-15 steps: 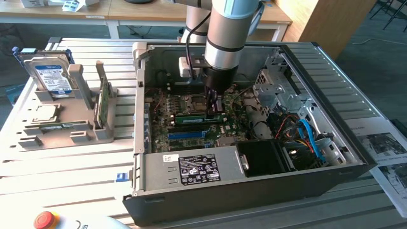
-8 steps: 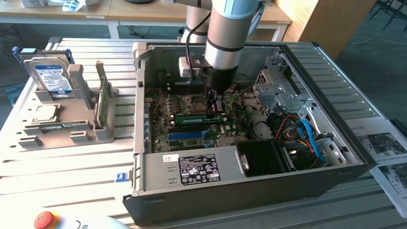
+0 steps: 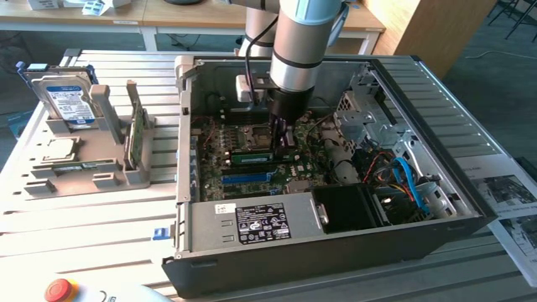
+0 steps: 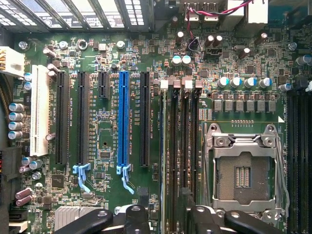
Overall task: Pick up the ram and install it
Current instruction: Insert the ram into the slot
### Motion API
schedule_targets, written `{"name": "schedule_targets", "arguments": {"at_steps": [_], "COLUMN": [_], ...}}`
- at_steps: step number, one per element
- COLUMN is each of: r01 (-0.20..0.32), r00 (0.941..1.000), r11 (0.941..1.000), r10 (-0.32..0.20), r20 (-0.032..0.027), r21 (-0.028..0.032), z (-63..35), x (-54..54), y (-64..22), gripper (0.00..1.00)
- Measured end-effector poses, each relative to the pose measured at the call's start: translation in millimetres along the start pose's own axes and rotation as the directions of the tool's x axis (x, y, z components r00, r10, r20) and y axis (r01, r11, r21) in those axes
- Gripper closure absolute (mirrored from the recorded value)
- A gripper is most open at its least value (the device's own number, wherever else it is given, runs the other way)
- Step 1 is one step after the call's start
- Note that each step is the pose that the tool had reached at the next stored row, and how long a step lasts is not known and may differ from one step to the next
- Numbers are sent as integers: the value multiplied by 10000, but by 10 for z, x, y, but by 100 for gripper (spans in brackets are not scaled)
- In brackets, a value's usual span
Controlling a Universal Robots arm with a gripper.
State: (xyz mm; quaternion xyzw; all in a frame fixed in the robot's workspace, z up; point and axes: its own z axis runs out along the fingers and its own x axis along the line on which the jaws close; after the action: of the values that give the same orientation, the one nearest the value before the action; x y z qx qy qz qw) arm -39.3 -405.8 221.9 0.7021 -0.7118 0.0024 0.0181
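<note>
The ram [image 3: 251, 151] is a thin green stick standing on edge in a slot of the motherboard [image 3: 243, 173], inside the open computer case [image 3: 336, 251]. My gripper [image 3: 286, 139] reaches straight down into the case and hangs right over the end of the ram at the exterior view's right. In the wrist view, my gripper [image 4: 168, 217] is open. Its black fingers [image 4: 132, 218] stand apart on either side of the dark memory slots [image 4: 180, 146], with nothing gripped between them. I cannot pick out the ram among those slots in the wrist view.
A grey holder [image 3: 126, 173] at the exterior view's left carries a hard drive [image 3: 67, 100], a tall green card [image 3: 132, 135] and a flat stick [image 3: 84, 165]. The CPU socket [image 4: 241, 175] and a blue slot [image 4: 123, 117] flank the memory slots. Blue cables [image 3: 407, 179] lie inside the case walls.
</note>
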Motion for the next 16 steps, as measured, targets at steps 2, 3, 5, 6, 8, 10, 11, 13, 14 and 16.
{"name": "schedule_targets", "arguments": {"at_steps": [2,3,5,6,8,10,11,13,14,16], "r01": [0,0,0,0,0,0,0,0,0,-1], "r00": [10000,10000,10000,10000,10000,10000,10000,10000,10000,10000], "r11": [10000,10000,10000,10000,10000,10000,10000,10000,10000,10000], "r10": [0,0,0,0,0,0,0,0,0,1], "r20": [0,0,0,1,0,0,0,0,0,0], "r21": [0,0,0,0,0,0,1,0,0,0], "z": [0,0,0,0,0,0,0,-10,-23,-65], "x": [0,0,0,0,0,0,0,0,1,2], "y": [0,0,0,0,0,0,0,0,1,2], "gripper": [63,63,63,63,63,63,63,63,63,63]}}
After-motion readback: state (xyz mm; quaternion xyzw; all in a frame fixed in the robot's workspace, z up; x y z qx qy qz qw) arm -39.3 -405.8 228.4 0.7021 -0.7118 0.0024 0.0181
